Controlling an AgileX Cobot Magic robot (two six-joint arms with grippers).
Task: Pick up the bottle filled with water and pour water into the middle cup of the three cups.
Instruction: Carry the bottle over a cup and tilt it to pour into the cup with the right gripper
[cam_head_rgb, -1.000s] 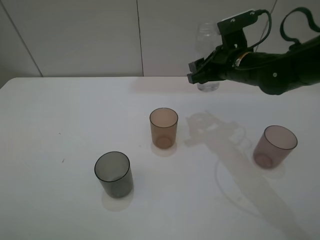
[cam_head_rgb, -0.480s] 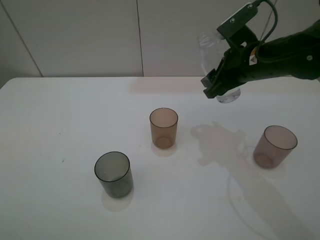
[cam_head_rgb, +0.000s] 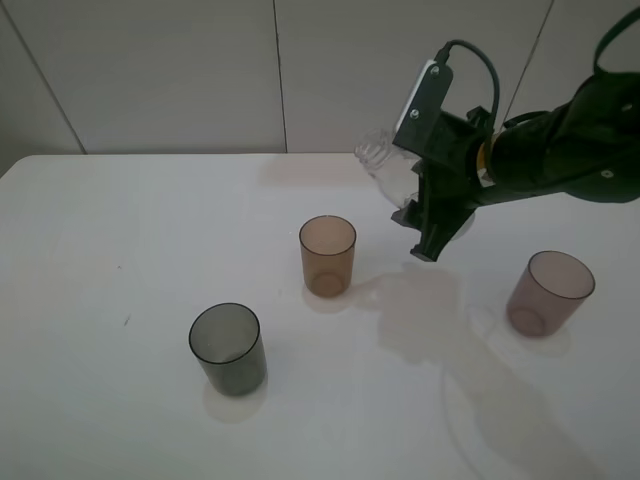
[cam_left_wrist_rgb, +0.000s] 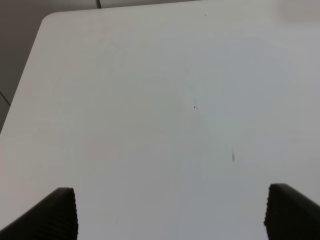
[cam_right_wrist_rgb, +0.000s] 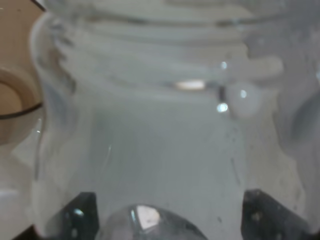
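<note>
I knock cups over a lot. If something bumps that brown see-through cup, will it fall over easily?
Probably: the translucent amber-brown plastic tumbler looks empty and thin-walled, so likely light. It stands taller than wide, so a knock near the rim might tip it; a low nudge may just slide it.

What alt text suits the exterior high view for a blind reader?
The right hand holds a clear bottle tilted, neck toward the amber middle cup, above a white table. A grey cup stands front left, a pink cup right.
</note>
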